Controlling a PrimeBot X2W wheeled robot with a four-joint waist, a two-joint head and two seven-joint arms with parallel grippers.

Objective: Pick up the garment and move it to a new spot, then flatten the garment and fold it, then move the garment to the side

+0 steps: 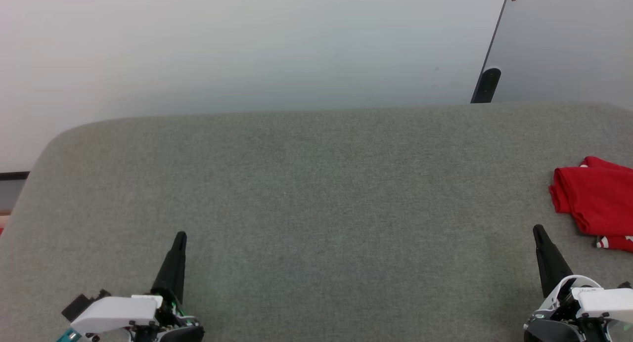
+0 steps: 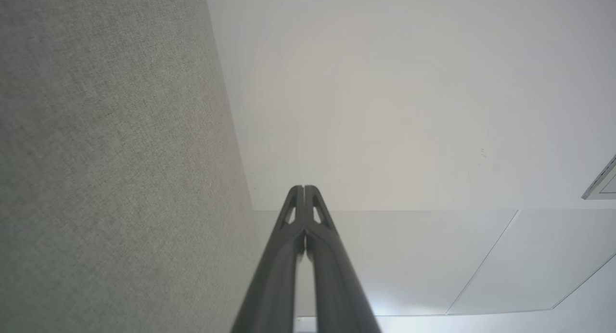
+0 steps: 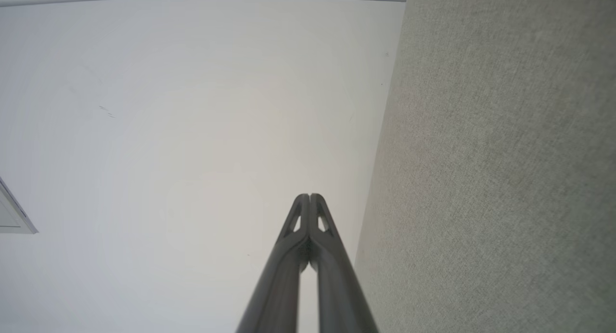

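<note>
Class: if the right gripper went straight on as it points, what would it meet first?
Probably nothing nearby: the right gripper aims past the grey surface at the pale wall; the garment lies aside.

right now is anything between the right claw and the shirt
Nothing visible. The shirt lies just beyond and right of the shut right claw, with only bare grey surface between.

- Looks like a bare lab or test room, no furnishings.
- Grey fabric-covered work surface (image 1: 316,184) fills lower frame.
- Plain white wall (image 1: 247,45) across top.
- Grey panel (image 1: 568,40) at upper right.
</note>
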